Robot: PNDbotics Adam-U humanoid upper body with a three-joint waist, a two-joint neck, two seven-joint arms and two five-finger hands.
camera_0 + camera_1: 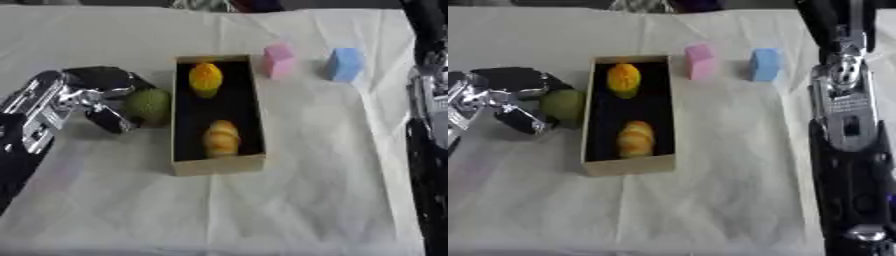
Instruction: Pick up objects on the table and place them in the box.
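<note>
The left hand (105, 100) reaches in from the left side and is curled around a round green fruit (149, 106), its dark fingers (112, 121) wrapping above and below the fruit; the fruit sits just beside the left wall of the box (216, 165), close to touching it, low over the white cloth of the surface (262, 210); whether the fruit rests on the cloth or is lifted slightly cannot be told.

The box is a long, open cardboard tray with a black inside, lying lengthwise away from the robot; at its far end lies a yellow-orange fruit (206, 78); nearer the front end lies a golden, ridged pastry-like thing (221, 138); the two are well apart inside the box.

Beyond the box's far right corner a pink block (278, 60) stands on the cloth; a blue block (345, 64) stands to its right, apart from it.

The right arm (846, 130) runs down the right edge of the view; the right hand shows only in part, its fingertips out of view, so its state cannot be told.
</note>
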